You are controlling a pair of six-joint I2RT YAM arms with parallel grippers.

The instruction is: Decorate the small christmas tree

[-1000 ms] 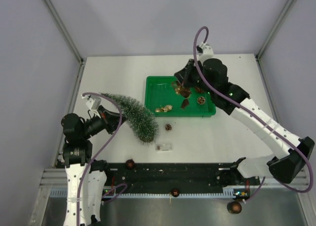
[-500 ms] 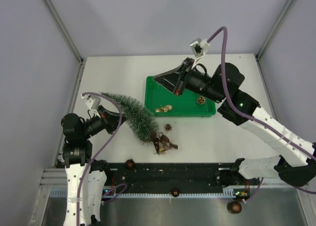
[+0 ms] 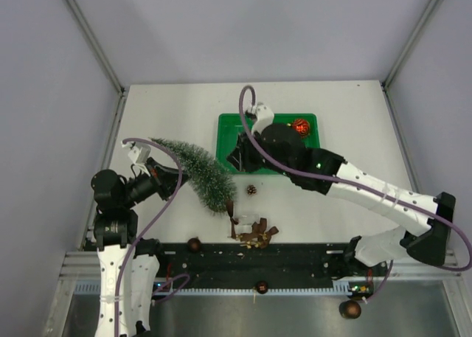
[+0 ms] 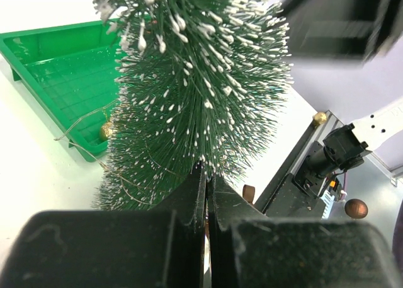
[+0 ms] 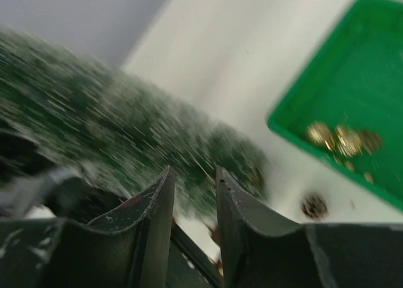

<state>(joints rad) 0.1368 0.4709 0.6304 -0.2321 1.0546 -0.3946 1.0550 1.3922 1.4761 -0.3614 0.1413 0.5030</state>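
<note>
A white table (image 3: 169, 108) fills the middle of the overhead view, with two robot arms mounted at its near edge. Towards the back of the table sits a flat green plastic tray (image 3: 228, 127) (image 4: 63, 67) (image 5: 352, 92).

The small christmas tree (image 3: 203, 173) (image 4: 195, 92) (image 5: 126, 124), a slim bristly cone of dark green with white frosted tips, leans at an angle on the left of the table, just off the tray's near left corner. Its tip points back and left; its wide end points towards the near edge. The left gripper (image 3: 168, 176) (image 4: 206, 174) has its fingers pressed together on the tree's bristles.

The right arm reaches across the tray. The right gripper (image 3: 234, 158) (image 5: 194, 173) hangs over the tray's left edge, close to the tree, its fingers slightly apart with nothing between them. Its wrist view is blurred.

A shiny red ball (image 3: 299, 127) lies at the tray's far right. Small gold baubles (image 5: 340, 140) lie in the tray's near left corner. A brown pine cone (image 3: 251, 190) (image 5: 313, 206) rests on the table just in front of the tray. Nearer the front edge lies a loose heap of brown and clear decorations (image 3: 254, 232).
</note>
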